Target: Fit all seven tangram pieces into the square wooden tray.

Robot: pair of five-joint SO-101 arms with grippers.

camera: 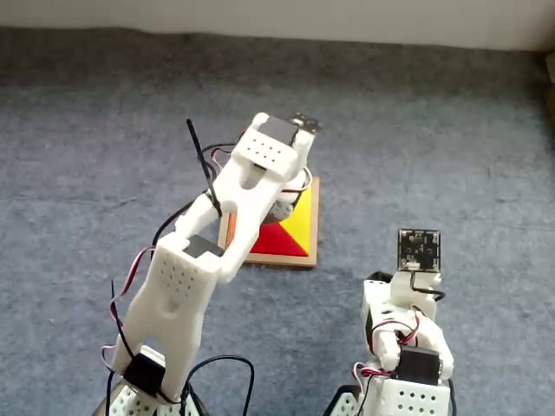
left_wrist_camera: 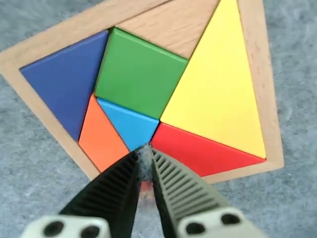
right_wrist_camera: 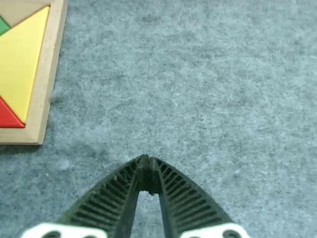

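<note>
The square wooden tray point(left_wrist_camera: 257, 59) lies on the grey carpet. It holds a dark blue triangle point(left_wrist_camera: 67, 79), a green square point(left_wrist_camera: 138, 74), a big yellow triangle point(left_wrist_camera: 213, 94), a red triangle point(left_wrist_camera: 198, 151), a small light blue triangle point(left_wrist_camera: 131, 124) and an orange parallelogram point(left_wrist_camera: 99, 139). One patch of bare wood point(left_wrist_camera: 163, 25) shows between the green square, the yellow triangle and the rim. My left gripper point(left_wrist_camera: 145, 151) is shut, with its tips over the spot where the light blue, orange and red pieces meet. My right gripper point(right_wrist_camera: 146, 161) is shut and empty above the carpet, off to the side of the tray point(right_wrist_camera: 47, 74).
In the high view the left arm point(camera: 260, 182) stretches over the tray point(camera: 303, 256) and covers most of it. The right arm point(camera: 408, 321) sits folded at the front right. Open grey carpet point(camera: 451, 130) surrounds the tray on all sides.
</note>
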